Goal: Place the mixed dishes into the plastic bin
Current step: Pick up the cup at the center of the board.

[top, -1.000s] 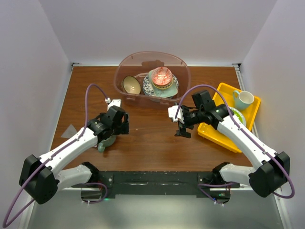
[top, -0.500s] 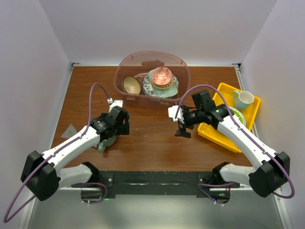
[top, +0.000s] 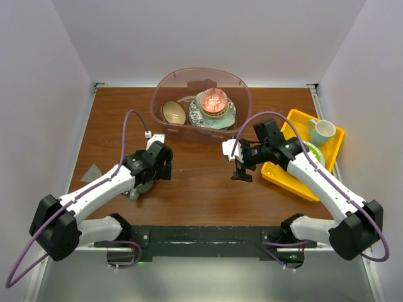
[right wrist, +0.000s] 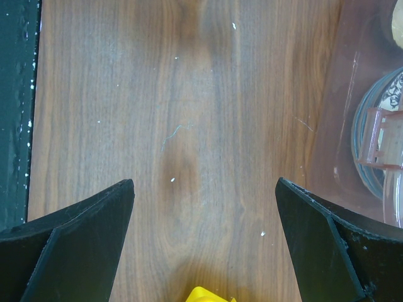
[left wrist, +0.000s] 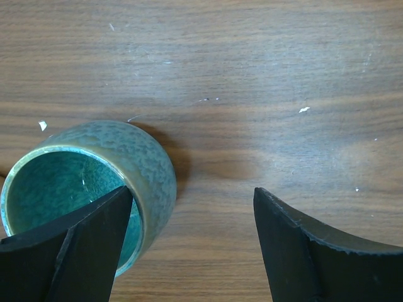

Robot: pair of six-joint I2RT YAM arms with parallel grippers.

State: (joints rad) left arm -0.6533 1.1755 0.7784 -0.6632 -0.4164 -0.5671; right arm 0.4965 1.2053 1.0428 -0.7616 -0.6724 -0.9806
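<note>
A teal glazed cup stands upright on the wooden table, and it also shows as the cup under the left wrist. My left gripper is open and straddles its right wall, with one finger over the cup's inside and the other finger well clear on bare wood. The plastic bin holds a tan bowl, a patterned bowl and a blue-patterned plate. My right gripper hangs open over bare table, nothing between its fingers.
A yellow tray at the right holds a pale mug and a lime-green plate. The bin's wall shows at the right of the right wrist view. A grey patch lies at the left.
The left arm's wrist has shifted slightly right and nearer over the teal cup, and its jaws have narrowed a little. The right arm has not moved.
</note>
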